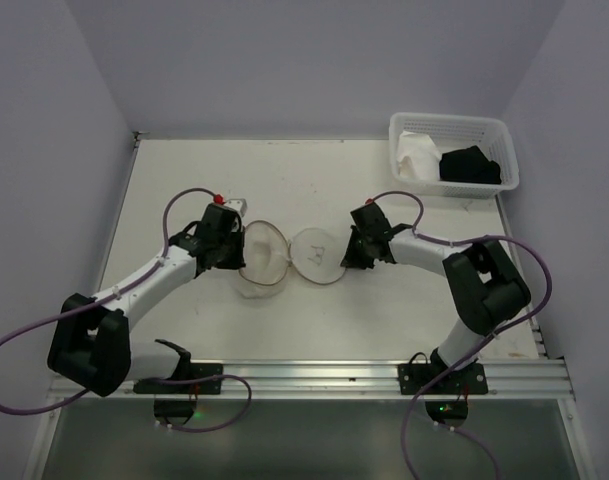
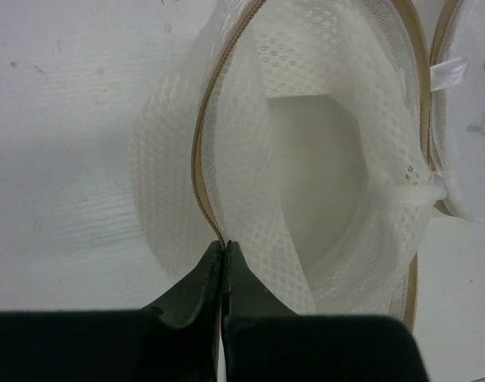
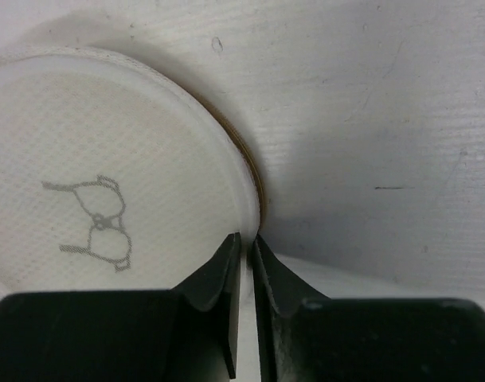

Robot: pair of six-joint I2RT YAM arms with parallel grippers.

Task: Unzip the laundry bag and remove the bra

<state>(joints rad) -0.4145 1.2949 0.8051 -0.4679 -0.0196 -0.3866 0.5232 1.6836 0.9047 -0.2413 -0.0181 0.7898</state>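
A small round laundry bag of white see-through mesh (image 1: 269,265) lies opened in two halves mid-desk (image 1: 284,180). The left claw (image 2: 224,245) is pinched onto its tan rim; the right claw (image 3: 246,237) nips the other half's edge. The mesh looks light and floppy, so the stiffer rim is probably the best hold.

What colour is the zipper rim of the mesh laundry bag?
The rim is tan; the laundry bag mesh is white. Best seen in the left wrist view.

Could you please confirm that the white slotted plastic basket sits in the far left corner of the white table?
Not quite: the white slotted plastic basket sits in the far right corner of the white table, as the top external view shows.
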